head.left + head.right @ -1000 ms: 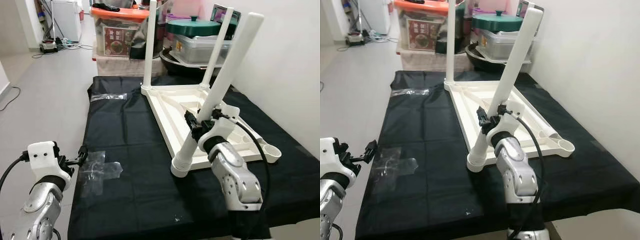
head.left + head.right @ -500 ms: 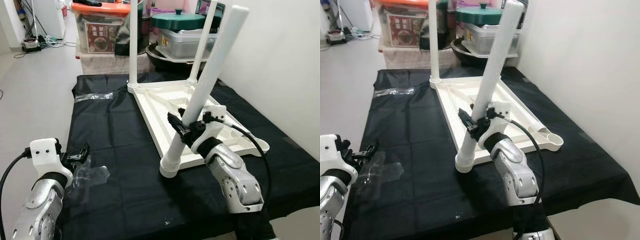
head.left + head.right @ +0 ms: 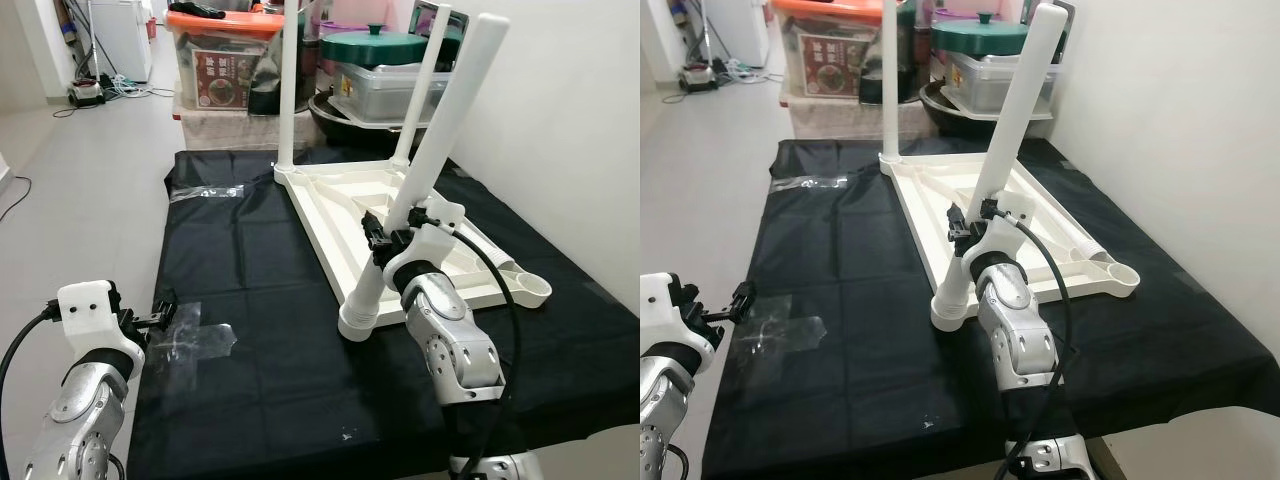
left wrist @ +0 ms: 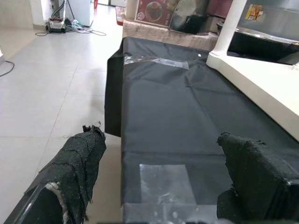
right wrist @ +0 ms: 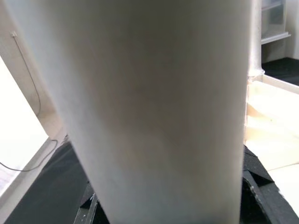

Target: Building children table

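At frame centre, the right gripper (image 3: 390, 238) pinches a tilted white table leg (image 3: 440, 140) whose foot sits in the near corner socket of the upturned white tabletop (image 3: 340, 200) on the black-covered table (image 3: 250, 300). At lower left, the left gripper (image 3: 160, 312) hovers spread above clear plastic wrap (image 3: 195, 340).

We find the tabletop (image 3: 345, 205) lying upside down on the cloth (image 3: 250, 270), right of centre. Two legs (image 3: 290, 85) stand at its far corners. A third leg (image 3: 440, 130) leans in the near left corner socket, with the right gripper (image 3: 390, 240) clamped around it. The left gripper (image 3: 160, 315) sits at the cloth's near left edge, beside a plastic wrapper (image 3: 195, 340). Storage boxes (image 3: 225, 60) stand behind.
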Available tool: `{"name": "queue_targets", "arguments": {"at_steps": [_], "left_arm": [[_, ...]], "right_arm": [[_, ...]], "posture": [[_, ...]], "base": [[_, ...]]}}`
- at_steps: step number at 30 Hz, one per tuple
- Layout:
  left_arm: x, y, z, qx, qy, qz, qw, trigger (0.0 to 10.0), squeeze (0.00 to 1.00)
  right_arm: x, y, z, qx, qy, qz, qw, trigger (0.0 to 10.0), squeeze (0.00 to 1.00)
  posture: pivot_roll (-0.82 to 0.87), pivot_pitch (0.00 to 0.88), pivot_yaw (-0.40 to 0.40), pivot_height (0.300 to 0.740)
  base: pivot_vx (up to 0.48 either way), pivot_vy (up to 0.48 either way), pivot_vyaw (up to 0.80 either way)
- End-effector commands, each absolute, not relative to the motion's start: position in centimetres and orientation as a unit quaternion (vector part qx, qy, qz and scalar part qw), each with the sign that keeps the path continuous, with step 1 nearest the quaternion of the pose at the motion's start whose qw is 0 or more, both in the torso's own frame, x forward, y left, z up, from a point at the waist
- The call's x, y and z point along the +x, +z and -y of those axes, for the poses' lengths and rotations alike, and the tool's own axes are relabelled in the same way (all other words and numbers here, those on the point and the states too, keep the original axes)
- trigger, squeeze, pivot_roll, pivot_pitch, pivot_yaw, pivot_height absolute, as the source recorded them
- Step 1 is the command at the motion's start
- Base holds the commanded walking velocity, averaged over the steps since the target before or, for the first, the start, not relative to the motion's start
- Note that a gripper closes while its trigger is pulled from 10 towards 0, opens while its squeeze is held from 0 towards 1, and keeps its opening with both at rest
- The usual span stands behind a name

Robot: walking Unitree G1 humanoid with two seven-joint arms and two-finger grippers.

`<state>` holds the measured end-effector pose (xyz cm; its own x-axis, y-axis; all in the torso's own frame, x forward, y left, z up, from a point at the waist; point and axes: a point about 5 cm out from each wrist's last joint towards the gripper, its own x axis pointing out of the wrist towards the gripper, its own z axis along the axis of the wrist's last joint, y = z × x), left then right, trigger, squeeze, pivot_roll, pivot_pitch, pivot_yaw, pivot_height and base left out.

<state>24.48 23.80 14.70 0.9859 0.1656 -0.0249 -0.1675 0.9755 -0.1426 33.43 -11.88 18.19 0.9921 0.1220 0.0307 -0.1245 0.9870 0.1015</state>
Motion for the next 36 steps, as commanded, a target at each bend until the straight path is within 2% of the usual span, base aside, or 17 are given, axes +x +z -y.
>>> {"name": "queue_targets", "arguments": {"at_steps": [1, 3, 6, 18, 19, 20, 21, 22, 36], "left_arm": [[24.5, 14.7, -23.7, -0.071, 0.083, -0.007, 0.994, 10.0, 0.00], [24.5, 14.6, -23.6, -0.072, 0.083, -0.008, 0.994, 10.0, 0.00], [24.6, 14.6, -23.6, -0.073, 0.083, -0.008, 0.994, 10.0, 0.00], [24.8, 14.5, -23.3, -0.072, 0.077, -0.013, 0.994, 10.0, 0.00], [24.9, 14.5, -23.3, -0.072, 0.077, -0.013, 0.994, 10.0, 0.00], [24.9, 14.5, -23.3, -0.072, 0.077, -0.013, 0.994, 10.0, 0.00], [24.9, 14.5, -23.3, -0.072, 0.076, -0.014, 0.994, 10.0, 0.00], [24.9, 14.5, -23.3, -0.072, 0.075, -0.014, 0.995, 10.0, 0.00], [25.3, 14.5, -23.4, -0.070, 0.070, -0.011, 0.995, 10.0, 0.00]], "right_arm": [[32.9, 13.9, 13.4, 0.015, 0.033, -0.082, 0.996, 10.0, 0.00], [32.9, 14.1, 12.6, 0.004, 0.069, -0.077, 0.995, 10.0, 0.00], [32.9, 14.2, 12.5, 0.001, 0.073, -0.076, 0.994, 10.0, 0.00], [32.8, 13.7, 12.9, 0.002, 0.039, -0.089, 0.995, 10.0, 0.00], [32.8, 13.7, 12.8, 0.005, 0.038, -0.088, 0.995, 10.0, 0.07], [32.8, 13.7, 12.8, 0.005, 0.038, -0.088, 0.995, 10.0, 0.07], [32.7, 13.8, 12.8, 0.011, 0.042, -0.083, 0.996, 10.0, 0.60], [32.7, 14.2, 12.6, 0.018, 0.050, -0.071, 0.996, 10.0, 1.00], [32.3, 16.8, 11.8, 0.054, 0.102, -0.005, 0.993, 10.0, 1.00]], "posture": [[0.06, 0.000, -0.085, 0.740], [0.06, 0.000, -0.085, 0.740], [0.06, 0.000, -0.085, 0.740], [0.05, 0.000, -0.078, 0.740], [0.05, 0.000, -0.076, 0.740], [0.05, 0.000, -0.076, 0.740], [0.05, 0.000, -0.073, 0.740], [0.05, 0.000, -0.071, 0.740], [0.04, 0.000, -0.066, 0.740]], "base": [[0.000, 0.000, 0.00], [0.000, 0.000, 0.00], [0.000, 0.000, 0.00], [0.000, 0.000, 0.00], [0.000, 0.000, 0.00], [0.000, 0.000, 0.00], [0.000, 0.000, 0.00], [0.000, 0.000, 0.00], [0.000, 0.000, 0.00]]}}
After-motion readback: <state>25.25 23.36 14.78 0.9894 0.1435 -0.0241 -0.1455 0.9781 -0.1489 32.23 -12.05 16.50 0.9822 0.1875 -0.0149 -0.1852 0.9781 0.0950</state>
